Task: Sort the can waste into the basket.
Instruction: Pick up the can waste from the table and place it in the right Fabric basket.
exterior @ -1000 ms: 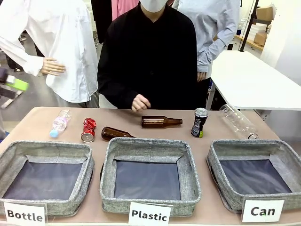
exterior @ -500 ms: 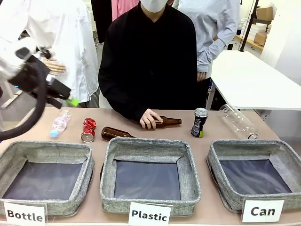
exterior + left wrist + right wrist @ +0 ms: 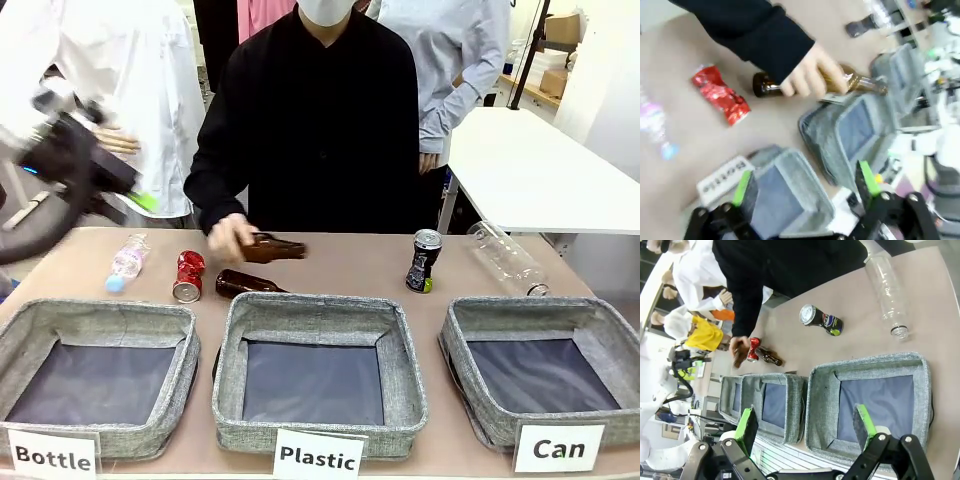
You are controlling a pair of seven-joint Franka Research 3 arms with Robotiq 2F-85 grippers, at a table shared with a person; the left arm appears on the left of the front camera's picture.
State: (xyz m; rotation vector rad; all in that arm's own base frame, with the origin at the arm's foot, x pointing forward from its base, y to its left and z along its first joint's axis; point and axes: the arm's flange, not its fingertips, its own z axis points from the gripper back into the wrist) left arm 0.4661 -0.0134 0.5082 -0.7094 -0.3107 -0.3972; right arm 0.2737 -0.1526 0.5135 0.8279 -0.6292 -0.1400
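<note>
Tan tabletop (image 3: 345,272) holds the basket (image 3: 530,318); a white table (image 3: 540,170) stands beyond.

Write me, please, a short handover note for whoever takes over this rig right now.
Left hand: open, holding nothing, raised off the table at its left end.
Right hand: open, holding nothing, raised short of the Can basket.
Crushed red can: lying on the table, far left.
Black can: upright on the table, beyond the Can basket.
Person's hand: holds a brown bottle near the red can.
Done: nothing.
Left: both cans into the Can basket.
</note>
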